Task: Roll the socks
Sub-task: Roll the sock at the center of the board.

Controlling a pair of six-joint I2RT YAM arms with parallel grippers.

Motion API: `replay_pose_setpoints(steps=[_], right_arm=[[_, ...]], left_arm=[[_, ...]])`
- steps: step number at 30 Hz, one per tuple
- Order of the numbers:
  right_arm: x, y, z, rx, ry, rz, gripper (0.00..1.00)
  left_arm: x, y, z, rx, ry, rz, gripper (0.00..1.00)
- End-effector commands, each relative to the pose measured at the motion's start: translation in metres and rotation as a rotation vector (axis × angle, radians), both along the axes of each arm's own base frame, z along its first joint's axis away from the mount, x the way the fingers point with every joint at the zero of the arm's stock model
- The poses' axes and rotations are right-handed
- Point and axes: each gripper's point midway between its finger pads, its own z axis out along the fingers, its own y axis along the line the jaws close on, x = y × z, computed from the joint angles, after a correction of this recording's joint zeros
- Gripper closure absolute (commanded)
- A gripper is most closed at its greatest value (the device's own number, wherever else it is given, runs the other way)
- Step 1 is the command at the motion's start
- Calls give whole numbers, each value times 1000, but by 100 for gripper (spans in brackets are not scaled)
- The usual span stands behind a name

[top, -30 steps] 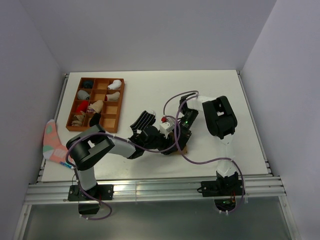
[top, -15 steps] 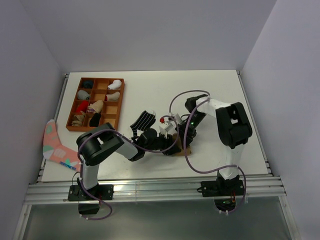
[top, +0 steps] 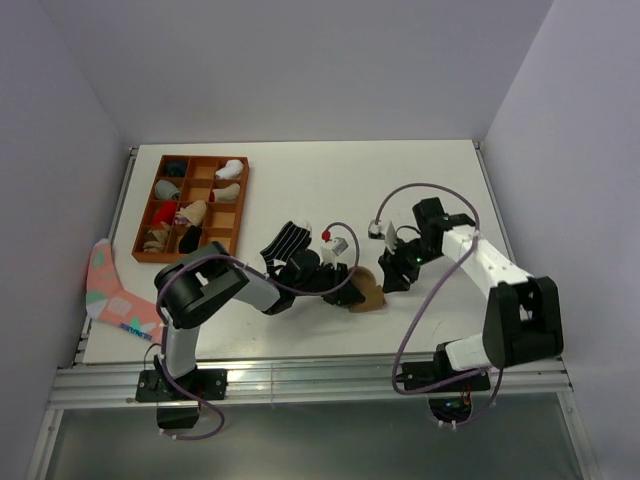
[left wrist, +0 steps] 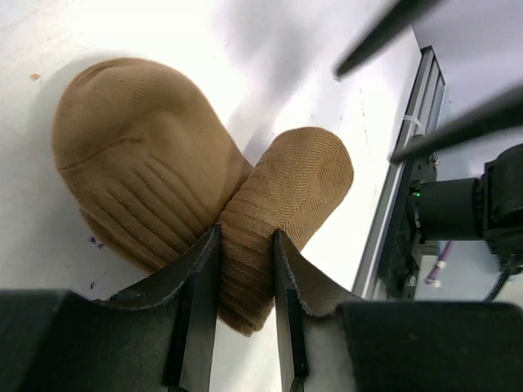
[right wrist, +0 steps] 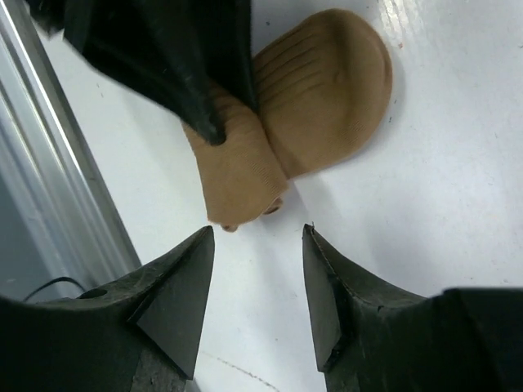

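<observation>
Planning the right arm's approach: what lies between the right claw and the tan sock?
Only bare table, seen in the right wrist view. The open right claw hangs just short of the tan sock, which the left claw pinches.

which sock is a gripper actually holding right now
The tan-brown sock, pinched in the left gripper. The black sock with white stripes lies loose beside it, and the right gripper is open.

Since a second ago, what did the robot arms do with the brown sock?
The right gripper swung away to the right, off the tan sock, and it is open and empty now. The left gripper stayed shut on the sock's ribbed end. The striped sock, the tray and the pink sock did not move.
</observation>
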Motion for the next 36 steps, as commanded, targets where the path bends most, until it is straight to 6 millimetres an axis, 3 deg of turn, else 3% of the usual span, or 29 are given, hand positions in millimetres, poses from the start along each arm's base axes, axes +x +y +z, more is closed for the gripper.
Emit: replay_pose_setpoints(steps=[1, 2, 6, 12, 17, 23, 28, 36], right_arm=[[8, -1, 8, 8, -213, 67, 45], [1, -3, 2, 9, -221, 75, 43], [-1, -4, 9, 14, -400, 105, 38], [-16, 2, 3, 16, -497, 184, 32], [-25, 17, -7, 0, -526, 253, 32], [-18, 38, -13, -29, -648, 278, 31], [-11, 42, -18, -56, -682, 270, 30], [-19, 47, -35, -79, -606, 332, 32]], left_arm=[[-36, 61, -88, 337, 301, 30, 100], [-38, 67, -91, 359, 337, 33, 100], [-35, 74, -91, 393, 425, 25, 100], [-37, 80, -96, 437, 490, -5, 100], [-36, 81, -98, 433, 533, -15, 100], [-34, 82, -103, 463, 543, -22, 100], [-34, 83, -104, 466, 544, -26, 100], [-31, 80, -101, 452, 546, -34, 100]])
